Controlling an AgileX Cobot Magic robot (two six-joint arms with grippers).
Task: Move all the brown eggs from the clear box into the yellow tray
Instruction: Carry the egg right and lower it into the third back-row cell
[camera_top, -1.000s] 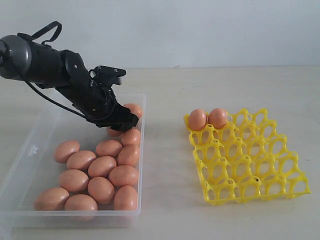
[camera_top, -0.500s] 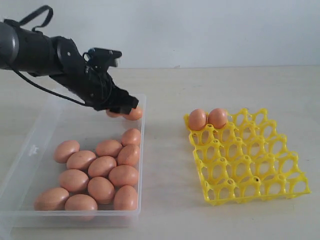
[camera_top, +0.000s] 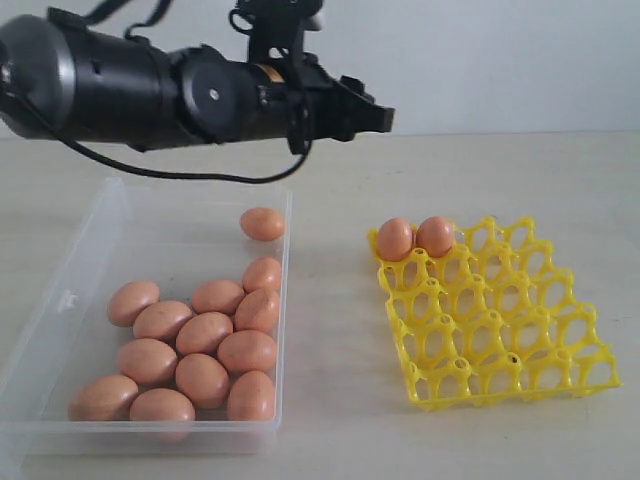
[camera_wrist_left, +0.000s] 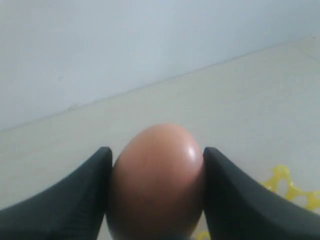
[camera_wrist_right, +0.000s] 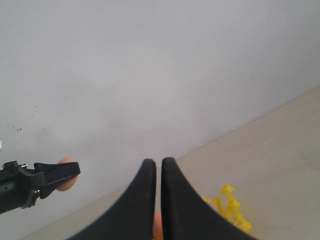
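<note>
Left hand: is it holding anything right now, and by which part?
Yes. The left hand holds one brown egg, clamped on its two opposite sides, with its rounded end poking out.

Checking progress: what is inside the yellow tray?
Two brown eggs sit side by side in the far row of the yellow tray, at its left end. Other cups look empty. The eggs hide their own cups.

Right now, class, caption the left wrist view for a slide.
Left gripper clamps a smooth orange-brown egg between black fingers, a corner of the bright yellow plastic egg tray beyond.
</note>
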